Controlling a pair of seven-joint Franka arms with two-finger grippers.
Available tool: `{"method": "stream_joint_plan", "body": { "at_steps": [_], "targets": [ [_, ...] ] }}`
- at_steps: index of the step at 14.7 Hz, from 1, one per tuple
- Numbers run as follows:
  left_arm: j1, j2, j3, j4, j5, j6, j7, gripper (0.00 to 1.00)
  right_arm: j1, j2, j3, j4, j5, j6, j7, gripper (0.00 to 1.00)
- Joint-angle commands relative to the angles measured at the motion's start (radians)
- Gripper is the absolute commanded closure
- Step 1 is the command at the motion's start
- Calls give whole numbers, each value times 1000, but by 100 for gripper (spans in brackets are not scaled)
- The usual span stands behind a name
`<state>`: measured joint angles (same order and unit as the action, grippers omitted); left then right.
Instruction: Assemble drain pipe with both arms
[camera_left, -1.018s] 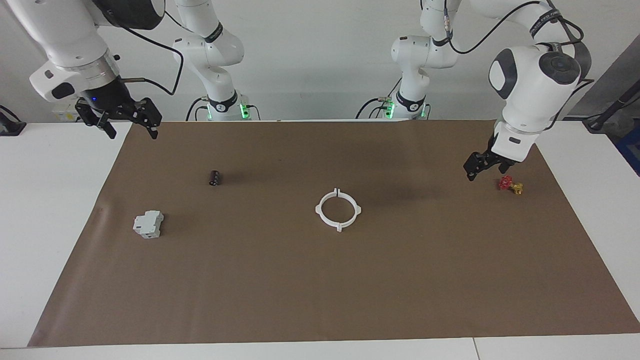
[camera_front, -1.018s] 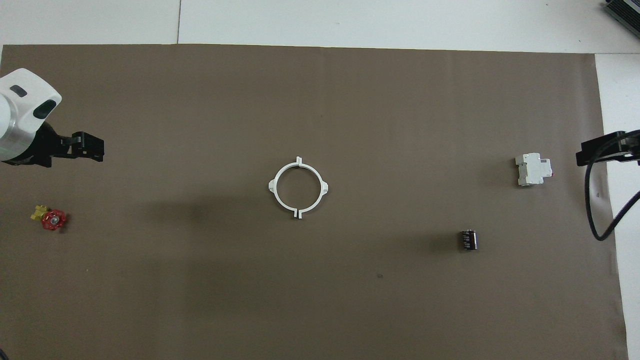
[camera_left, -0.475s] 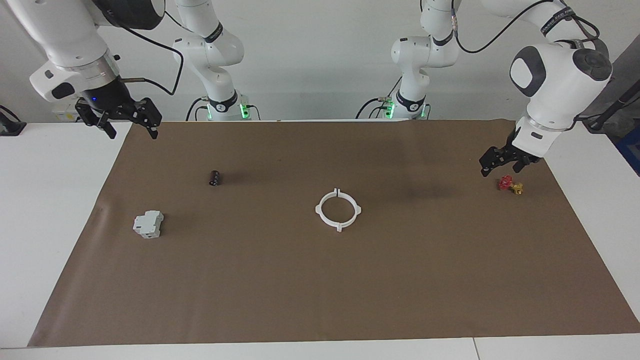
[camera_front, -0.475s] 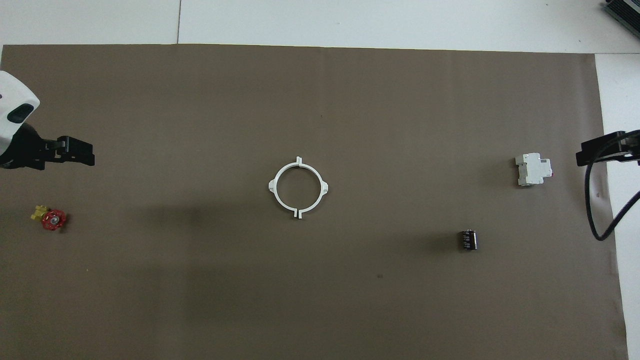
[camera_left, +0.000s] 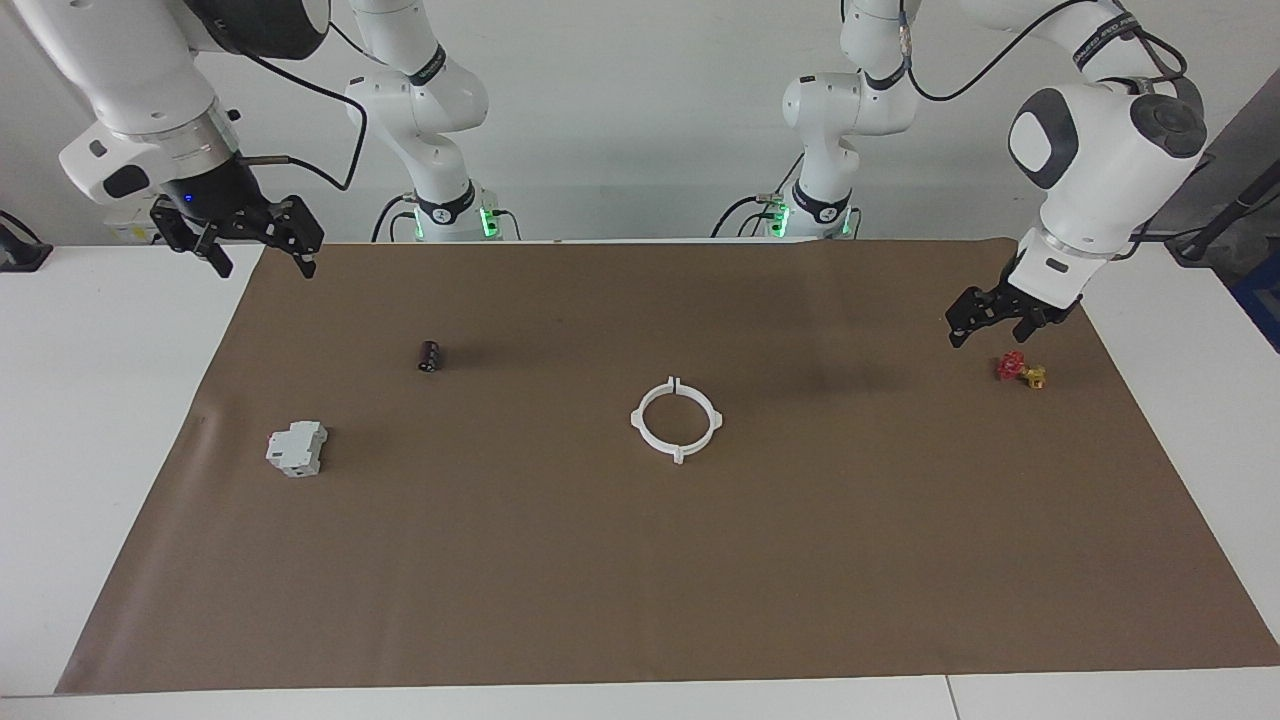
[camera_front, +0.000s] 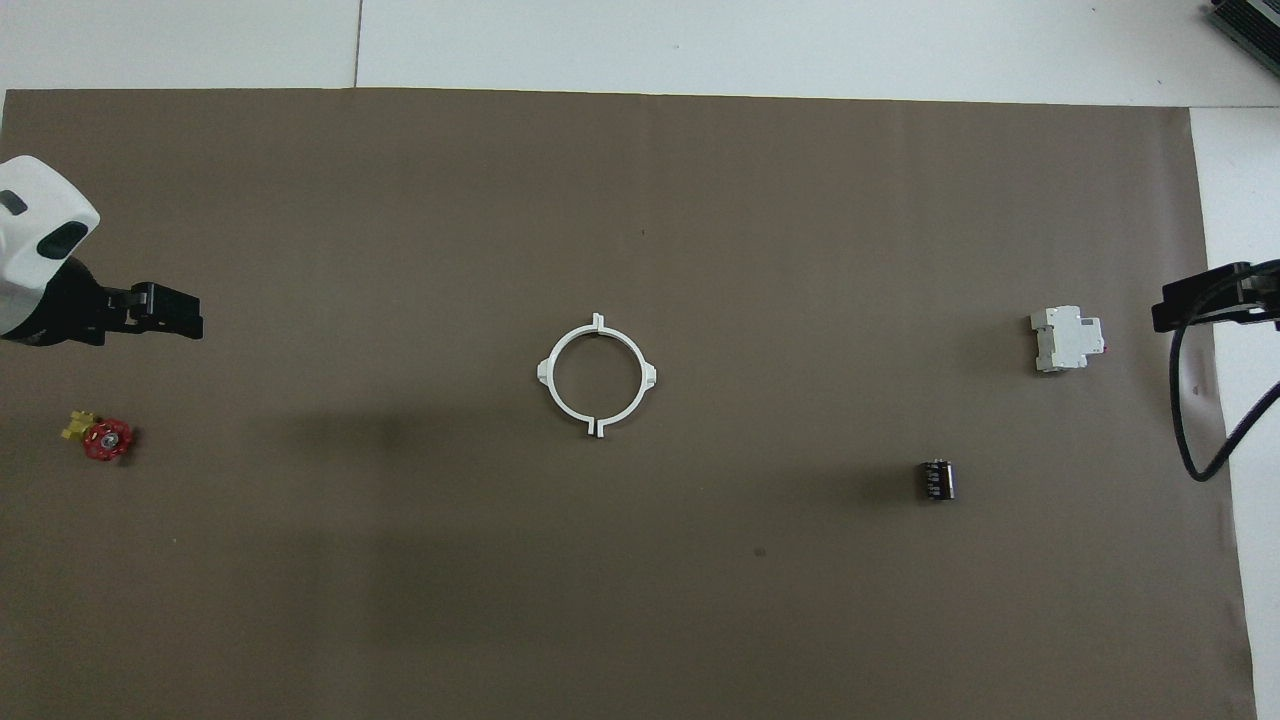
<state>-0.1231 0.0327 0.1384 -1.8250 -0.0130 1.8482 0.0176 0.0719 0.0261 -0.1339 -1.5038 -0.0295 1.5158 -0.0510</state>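
Drifts back a touch toward mid-table, left hand (camera_left: 985, 322) spread wide and empty over the mat by the red valve (camera_left: 1019, 370), nearer than the waiting, equally wide right hand (camera_left: 258, 245) to the drain pipe (camera_left: 677, 418) ring lying flat mid-table, seam running toward the robots.

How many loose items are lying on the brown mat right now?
4: the white ring mid-mat; a black cylinder and grey-white block toward the right arm's end; a red-and-yellow valve toward the left arm's end.

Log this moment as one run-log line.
ring: two halves together, mid-mat | left tool: open, empty, above red valve | right tool: open, empty, over mat corner
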Motion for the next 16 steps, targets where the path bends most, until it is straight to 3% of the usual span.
{"method": "stream_joint_plan", "body": {
  "at_steps": [1,11,16],
  "targets": [
    [0,-40,3,-48,-12,28,19,0,-6,-14,2,-13,0,9,-26,0],
    [14,-36,4,-43,-9,51,200,0,-6,-14,2,-13,0,9,-26,0],
    [10,-36,4,-43,-10,48,119,0,-6,-14,2,-13,0,9,-26,0]
  ]
}}
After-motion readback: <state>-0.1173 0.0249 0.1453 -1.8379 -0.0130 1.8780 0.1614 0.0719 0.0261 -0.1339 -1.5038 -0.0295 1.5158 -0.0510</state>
